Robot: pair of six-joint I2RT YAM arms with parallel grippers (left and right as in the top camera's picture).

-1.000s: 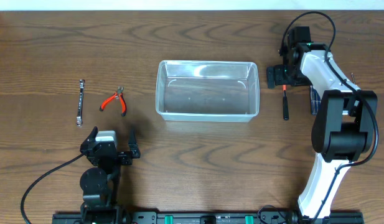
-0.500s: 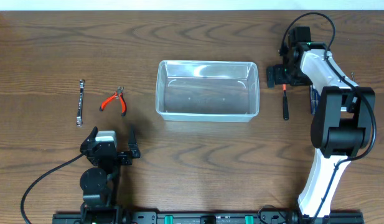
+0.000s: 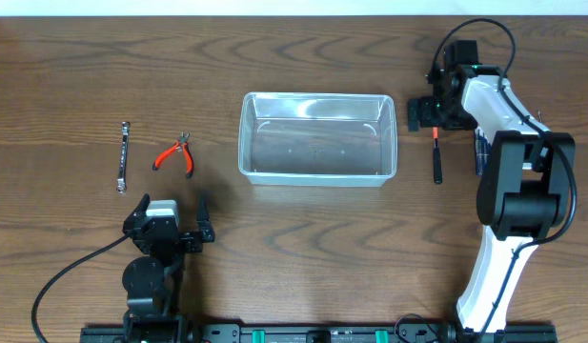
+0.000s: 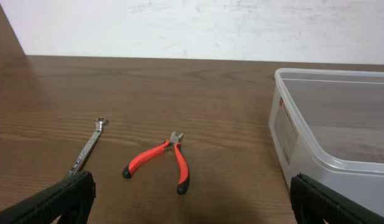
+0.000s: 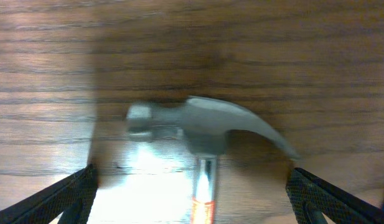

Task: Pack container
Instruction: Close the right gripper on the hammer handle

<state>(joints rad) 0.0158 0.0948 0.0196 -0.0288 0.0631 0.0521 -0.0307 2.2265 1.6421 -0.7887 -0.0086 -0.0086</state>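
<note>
The clear plastic container [image 3: 317, 143] stands empty at the table's middle; its left end shows in the left wrist view [image 4: 341, 134]. A hammer [image 3: 436, 157] with a steel head and orange-and-black handle lies just right of it. My right gripper [image 3: 434, 114] is open right over the hammer's head [image 5: 204, 124], its fingers [image 5: 195, 199] spread to either side of the shaft without touching it. My left gripper [image 3: 168, 224] is open and empty near the front left, its fingers [image 4: 192, 202] wide apart.
Red-handled pliers [image 3: 174, 155] [image 4: 162, 160] and a small steel wrench [image 3: 123, 157] [image 4: 87, 148] lie left of the container, ahead of the left gripper. A dark object [image 3: 480, 152] lies partly hidden under the right arm.
My right gripper has shifted slightly toward the table's far side over the hammer's head. The left arm and the tools have not moved.
</note>
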